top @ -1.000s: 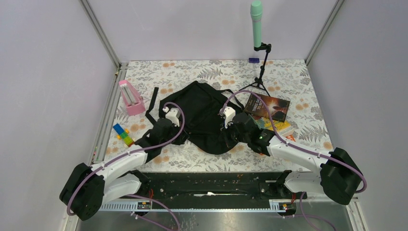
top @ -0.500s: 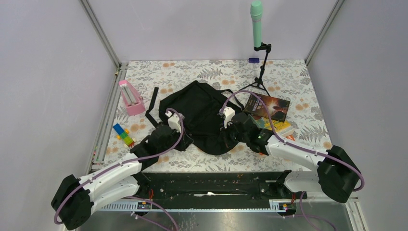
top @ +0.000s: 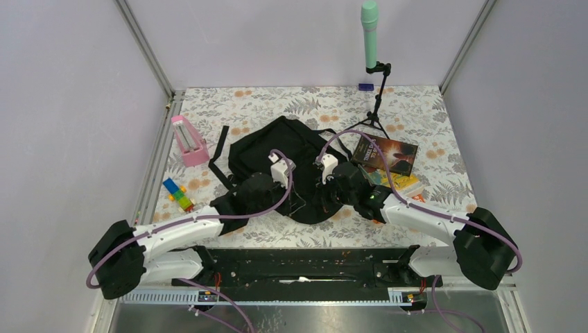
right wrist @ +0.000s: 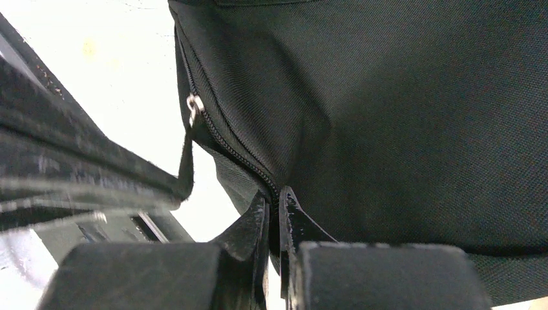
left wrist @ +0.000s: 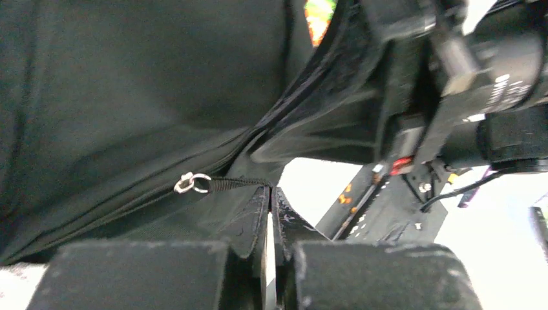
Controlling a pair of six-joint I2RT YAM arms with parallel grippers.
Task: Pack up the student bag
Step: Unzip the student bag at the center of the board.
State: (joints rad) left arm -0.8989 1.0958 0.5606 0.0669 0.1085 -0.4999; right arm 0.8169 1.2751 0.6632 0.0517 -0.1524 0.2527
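The student bag (top: pixel 284 154) is a soft black backpack lying flat in the middle of the table. My left gripper (top: pixel 298 200) is at its near edge, shut on the black cord of a zip pull (left wrist: pixel 223 184), which ends in a small metal ring (left wrist: pixel 191 183). My right gripper (top: pixel 321 200) is just to the right of it, shut on the bag's fabric beside the zip (right wrist: pixel 226 145). In the left wrist view the gripper (left wrist: pixel 270 191) pinches the cord's end. In the right wrist view the gripper (right wrist: pixel 274 197) clamps the fabric fold.
A pink holder (top: pixel 188 141) and coloured toy bricks (top: pixel 178 195) lie left of the bag. A dark book (top: pixel 385 154) and a yellow-green book (top: pixel 402 184) lie to its right. A green microphone on a tripod (top: pixel 374 83) stands at the back, with a small blue item (top: pixel 365 87) beside it.
My left arm has swung right along the bag's near edge, from its left side to the middle, close beside the right gripper. The right arm has stayed put.
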